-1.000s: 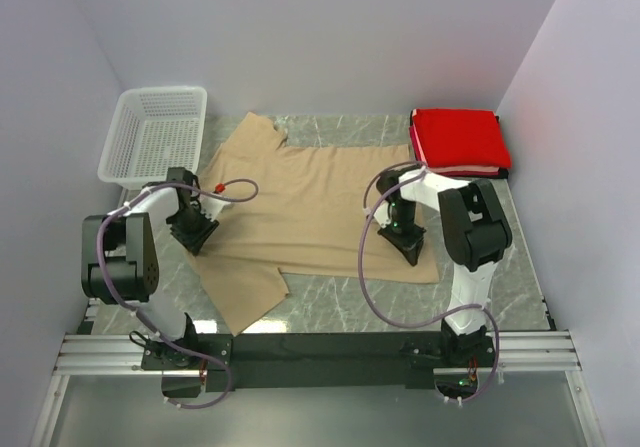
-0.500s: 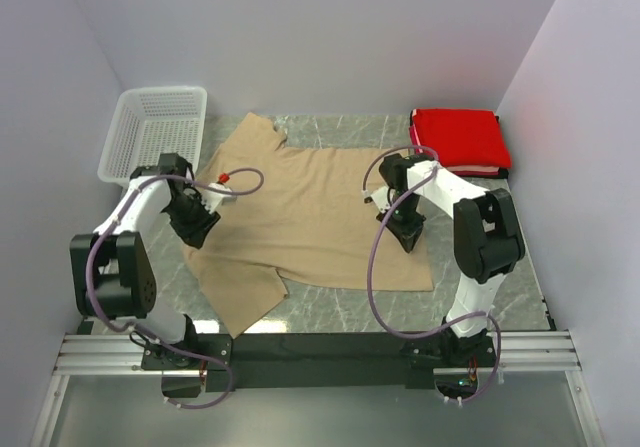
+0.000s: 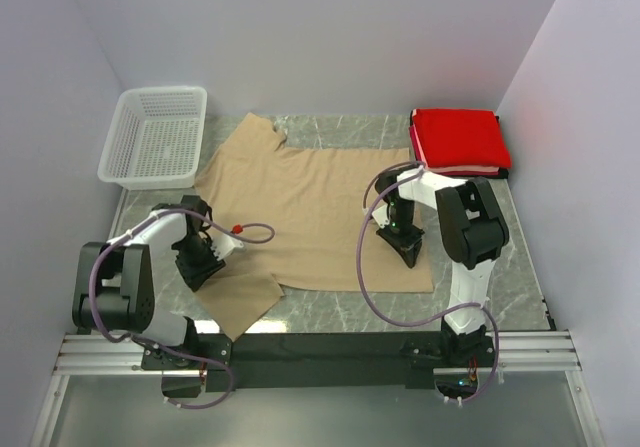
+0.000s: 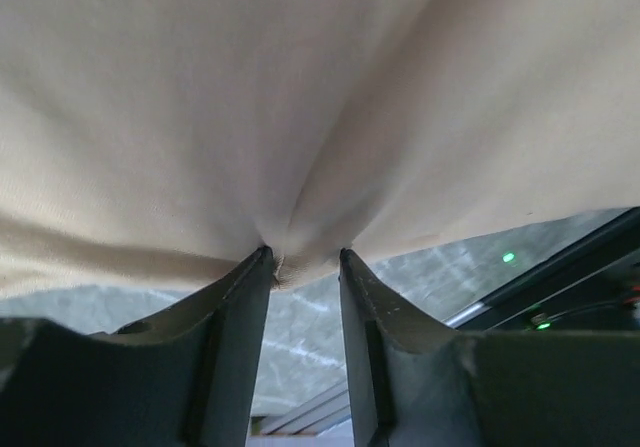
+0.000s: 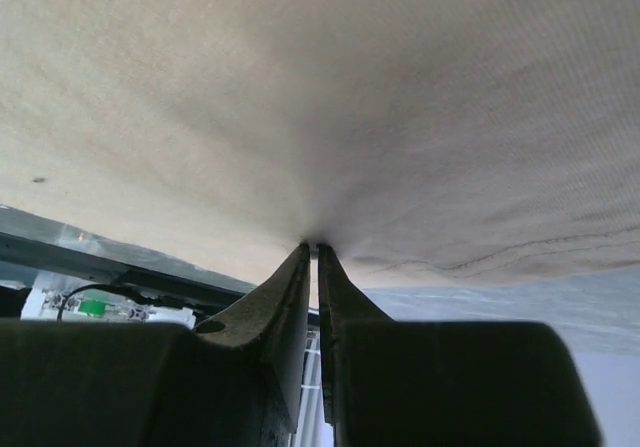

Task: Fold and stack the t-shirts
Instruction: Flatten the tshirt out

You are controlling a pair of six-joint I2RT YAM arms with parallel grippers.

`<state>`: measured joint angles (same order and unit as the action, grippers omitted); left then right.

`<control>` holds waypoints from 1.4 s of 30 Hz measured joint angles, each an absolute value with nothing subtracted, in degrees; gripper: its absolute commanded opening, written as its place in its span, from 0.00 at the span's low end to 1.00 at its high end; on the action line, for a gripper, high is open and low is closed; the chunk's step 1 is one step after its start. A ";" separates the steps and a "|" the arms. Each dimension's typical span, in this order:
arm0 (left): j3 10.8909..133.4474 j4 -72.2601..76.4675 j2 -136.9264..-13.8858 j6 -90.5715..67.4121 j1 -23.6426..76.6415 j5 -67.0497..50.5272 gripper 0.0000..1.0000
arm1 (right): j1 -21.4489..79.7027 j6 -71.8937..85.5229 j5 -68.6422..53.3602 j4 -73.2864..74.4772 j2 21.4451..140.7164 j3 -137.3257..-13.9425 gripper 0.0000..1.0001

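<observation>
The tan t-shirt (image 3: 310, 202) lies spread across the marble table, collar to the far left, one sleeve hanging toward the near edge. My left gripper (image 3: 199, 262) is at its near-left side, and in the left wrist view the left gripper (image 4: 303, 257) is part open around a bunched pinch of tan t-shirt (image 4: 300, 97). My right gripper (image 3: 405, 244) sits on the near-right hem. In the right wrist view the right gripper (image 5: 312, 247) is shut tight on a thin fold of tan t-shirt (image 5: 350, 97). The red t-shirt (image 3: 460, 137) lies folded at the back right.
A white mesh basket (image 3: 155, 135) stands at the back left, beside the shirt's collar. Purple walls close in the table on three sides. The black rail (image 3: 320, 349) with the arm bases runs along the near edge.
Both grippers went away from the bases, then came back toward the near edge with the cloth. The left one ends nearer than at the start, and the shirt's left side has shifted with it.
</observation>
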<state>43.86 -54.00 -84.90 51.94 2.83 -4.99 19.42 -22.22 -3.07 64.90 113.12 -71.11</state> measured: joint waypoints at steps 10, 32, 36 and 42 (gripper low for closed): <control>40.62 -59.11 -78.02 60.88 1.61 -1.26 0.46 | 19.66 -22.31 0.32 64.53 112.22 -69.78 0.15; 49.10 -50.76 -88.60 50.89 -1.69 -11.84 0.34 | 20.05 -23.90 0.03 63.51 111.35 -67.94 0.14; 43.66 -53.32 -83.07 52.21 -1.80 -11.07 0.37 | 21.15 -24.73 -0.97 63.77 108.73 -64.16 0.24; 52.16 -60.75 -84.71 52.71 -4.19 -14.11 0.50 | 19.73 -24.99 -6.83 66.65 107.70 -73.89 0.49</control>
